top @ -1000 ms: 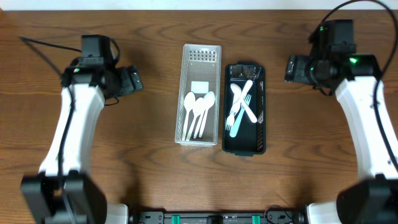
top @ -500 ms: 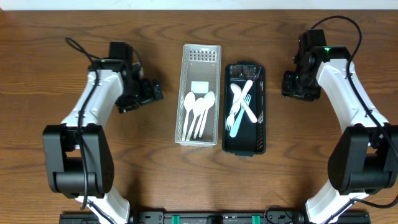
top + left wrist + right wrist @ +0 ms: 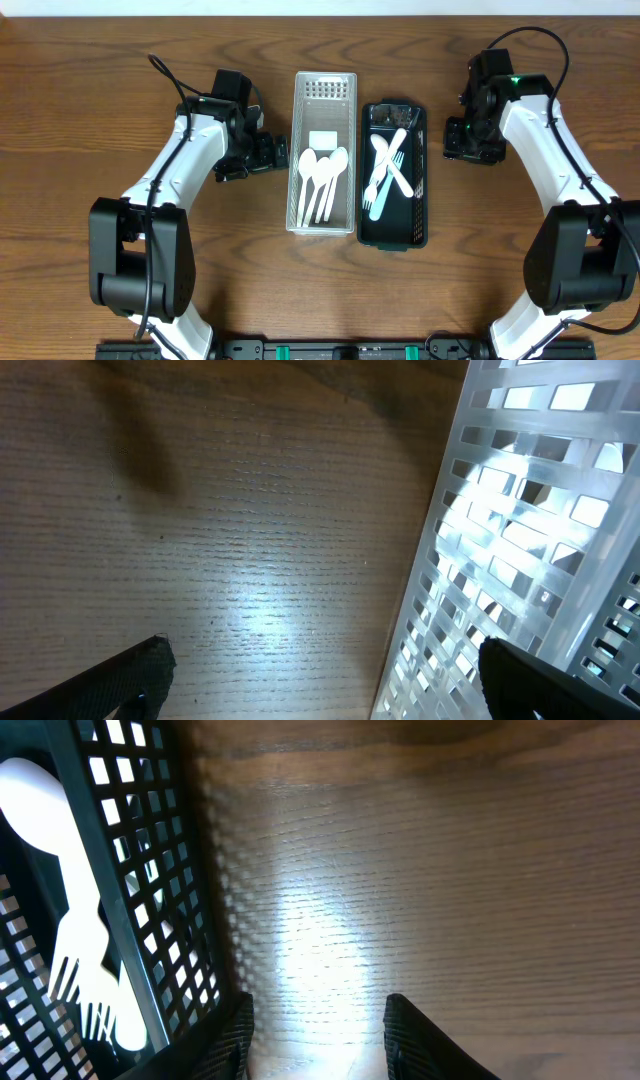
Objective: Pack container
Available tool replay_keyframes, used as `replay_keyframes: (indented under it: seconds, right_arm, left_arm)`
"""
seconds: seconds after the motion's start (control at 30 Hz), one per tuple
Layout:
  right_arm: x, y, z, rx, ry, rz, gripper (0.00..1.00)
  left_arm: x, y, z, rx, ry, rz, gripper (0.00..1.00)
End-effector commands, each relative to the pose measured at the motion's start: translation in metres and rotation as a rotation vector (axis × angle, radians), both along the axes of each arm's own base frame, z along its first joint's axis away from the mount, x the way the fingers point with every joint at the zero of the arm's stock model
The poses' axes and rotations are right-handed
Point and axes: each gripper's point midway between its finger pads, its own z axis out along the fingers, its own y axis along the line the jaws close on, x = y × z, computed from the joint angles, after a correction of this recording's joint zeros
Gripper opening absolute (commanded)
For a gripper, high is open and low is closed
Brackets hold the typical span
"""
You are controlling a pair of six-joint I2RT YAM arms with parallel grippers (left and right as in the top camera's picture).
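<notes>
A clear lattice basket [image 3: 344, 120] holds three white spoons [image 3: 320, 178] and a small white card. Beside it on the right, a black lattice basket [image 3: 420, 200] holds white forks [image 3: 392, 160] and a pale blue utensil. My left gripper [image 3: 276, 156] is at the clear basket's left wall, wide open. In the left wrist view, the left gripper [image 3: 325, 680] has one finger over the table and the other over the basket wall [image 3: 520, 530]. My right gripper [image 3: 452, 140] is open just right of the black basket. In the right wrist view, the right gripper [image 3: 318, 1040] has only bare wood between its fingers, and one finger is against the black wall [image 3: 140, 870].
Both arms reach in from the table's front corners, and cables trail behind the wrists. Bare wood lies to the left of the left arm and to the right of the right arm. A dark rail runs along the front edge [image 3: 340, 350].
The left gripper has swung right, up to the clear basket's left wall. The right gripper has moved down and left to the black basket's right side, and its jaws have narrowed.
</notes>
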Motion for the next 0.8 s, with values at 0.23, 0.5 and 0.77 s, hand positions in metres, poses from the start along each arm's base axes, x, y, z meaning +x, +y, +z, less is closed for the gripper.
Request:
replay_keyframes:
  seconds: [0.23,0.5,0.77]
  right_arm:
    - [-0.018,0.011,-0.022,0.003,0.062,0.029,0.47]
    - [-0.028,0.023,-0.034,0.073,0.089,0.056,0.48]
    - [-0.023,0.031,-0.033,0.114,0.065,0.078,0.5]
  left_arm:
    - [0.0,-0.001,-0.001,-0.006,0.003,-0.016,0.99]
    - [0.0,-0.001,-0.001,-0.007,0.003,-0.016,0.99]
    - [-0.001,-0.001,-0.001,-0.006,0.007,-0.016,0.99]
